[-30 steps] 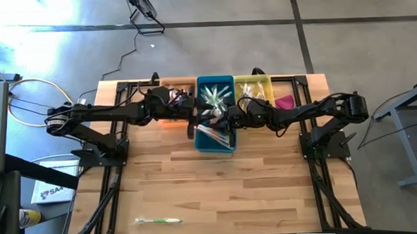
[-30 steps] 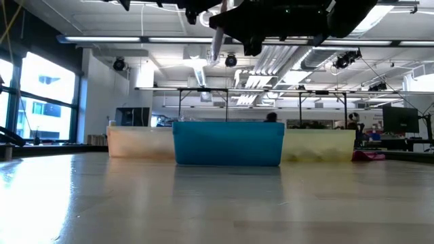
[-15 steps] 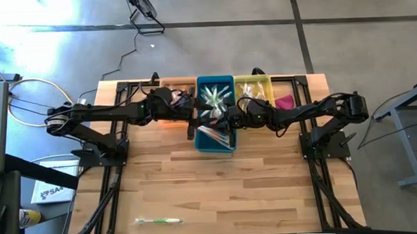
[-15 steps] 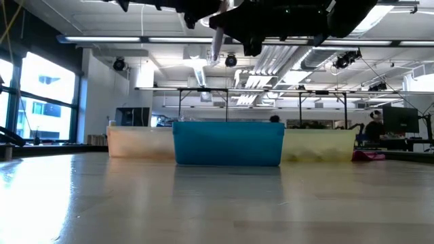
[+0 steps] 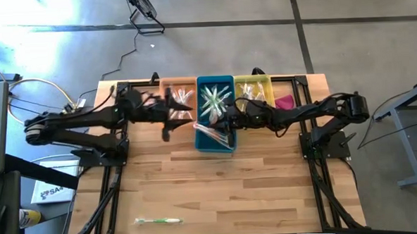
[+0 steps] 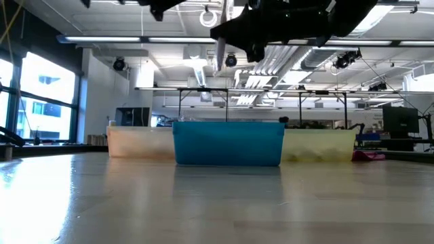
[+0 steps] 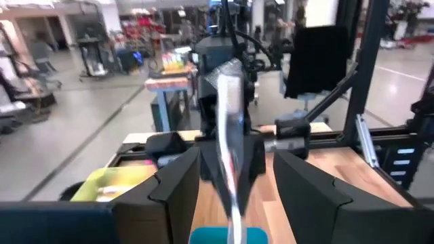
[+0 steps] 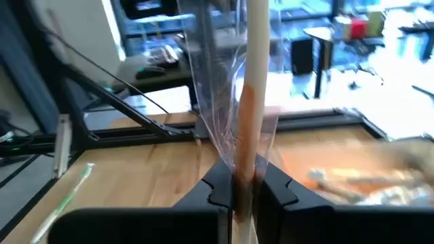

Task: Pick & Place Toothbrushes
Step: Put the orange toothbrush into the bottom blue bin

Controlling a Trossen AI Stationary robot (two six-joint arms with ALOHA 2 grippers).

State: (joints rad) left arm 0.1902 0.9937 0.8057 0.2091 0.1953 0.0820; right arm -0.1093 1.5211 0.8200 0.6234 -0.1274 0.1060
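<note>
My right gripper (image 5: 221, 121) hangs over the blue bin (image 5: 208, 146), shut on a toothbrush (image 8: 248, 102) that has a white and orange handle and a clear wrapper. In the low view this toothbrush (image 6: 220, 49) stands upright above the bin. My left gripper (image 5: 171, 123) is open in front of the tan bin (image 5: 166, 84), to the left of the toothbrush. Its fingers (image 7: 178, 183) frame the toothbrush from a distance. Several wrapped toothbrushes (image 5: 215, 99) lie in the blue bin, more in the tan and yellow bins. One green toothbrush (image 5: 158, 220) lies near the table's front edge. My right gripper pinches the toothbrush's handle, wrapper and all, (image 8: 244, 175) between its two fingers. The fingers come level from the table's right and lie across it. The toothbrush stands upright, clear of the bin, most of it above the fingers, with the wrapper loose around it.
The tan, blue and yellow (image 5: 264, 80) bins stand side by side at the table's far edge. A pink cloth (image 5: 284, 102) lies right of the yellow bin. The wooden tabletop (image 5: 218, 187) stretches from the bins to the front edge.
My left gripper has drawn back from the toothbrush toward the table's left edge, from over the blue bin's left rim to in front of the tan bin. My right gripper has kept its place over the blue bin with the toothbrush.
</note>
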